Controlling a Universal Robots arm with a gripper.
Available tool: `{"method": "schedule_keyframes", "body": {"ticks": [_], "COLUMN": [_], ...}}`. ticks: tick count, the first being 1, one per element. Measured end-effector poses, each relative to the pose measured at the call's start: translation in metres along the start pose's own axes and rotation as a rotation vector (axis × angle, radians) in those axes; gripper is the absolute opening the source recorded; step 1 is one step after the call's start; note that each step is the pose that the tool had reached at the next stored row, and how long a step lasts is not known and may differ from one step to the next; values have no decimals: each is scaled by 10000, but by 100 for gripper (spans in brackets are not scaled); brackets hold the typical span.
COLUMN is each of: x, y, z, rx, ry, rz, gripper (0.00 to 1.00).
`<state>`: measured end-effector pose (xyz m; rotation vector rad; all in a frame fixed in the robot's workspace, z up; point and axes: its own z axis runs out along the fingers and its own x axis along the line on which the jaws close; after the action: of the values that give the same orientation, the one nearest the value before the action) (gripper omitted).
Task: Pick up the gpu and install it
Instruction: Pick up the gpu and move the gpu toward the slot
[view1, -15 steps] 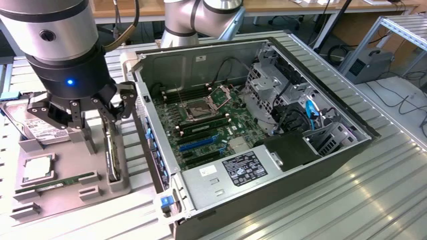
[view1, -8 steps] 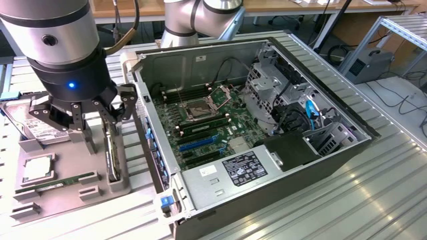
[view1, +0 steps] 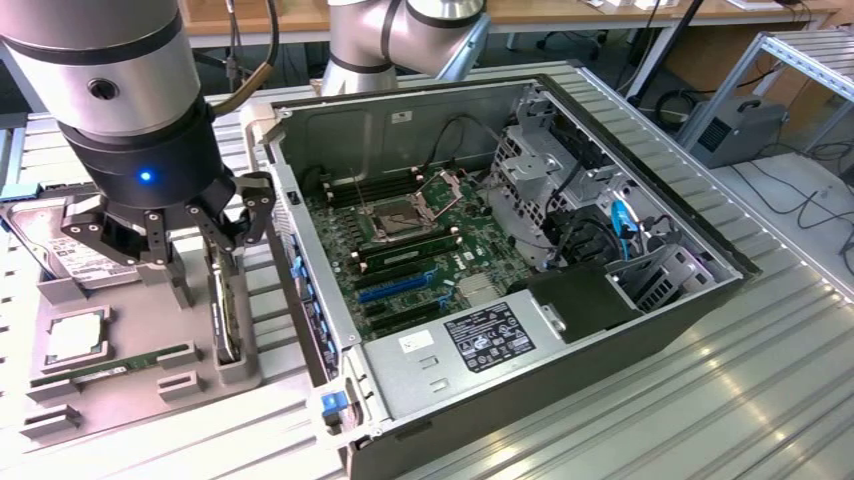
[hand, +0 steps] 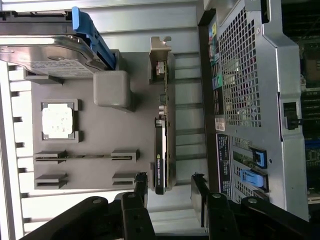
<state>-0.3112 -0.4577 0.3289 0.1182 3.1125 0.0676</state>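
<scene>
The claw (hand: 170, 177) is nearest, its black fingers (hand: 141, 182) spread wide with nothing held. They straddle one end of the gpu (hand: 160, 150) without visibly touching it. In the exterior view the claw (view1: 200, 235) hangs at about nine o'clock, just above the gpu (view1: 227, 310).

The gpu stands on edge in a slot of the grey holder (view1: 120, 400), along the holder's three o'clock side, just beside the open computer case (view1: 561, 360). Its silver bracket (hand: 159, 55) is at the end away from the fingers.

It is probably light and stiff, but fragile. The board and its components would not take a hard squeeze or a twist. The safest hold looks to be across its thin width on the black cooler and upper board edge, clear of the bracket and the lower contact edge. A straight lift out of the slot seems wise.

The holder, at eight o'clock on the table (view1: 761, 400), also carries:
- a hard drive (view1: 47, 245) at its eleven o'clock
- a square processor (view1: 76, 335) at nine
- a green memory stick (view1: 114, 365) standing on edge near six

The case lies on its side with the motherboard (view1: 414, 270) exposed and blue-edged slots toward seven o'clock. Cables and a metal drive cage (view1: 534, 170) are at two.
</scene>
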Motion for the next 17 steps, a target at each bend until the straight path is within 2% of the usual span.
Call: {"method": "schedule_keyframes", "body": {"ticks": [17], "x": [2], "y": [13], "z": [54], "rx": [-2], "ry": [-2], "rz": [-1], "gripper": [48]}}
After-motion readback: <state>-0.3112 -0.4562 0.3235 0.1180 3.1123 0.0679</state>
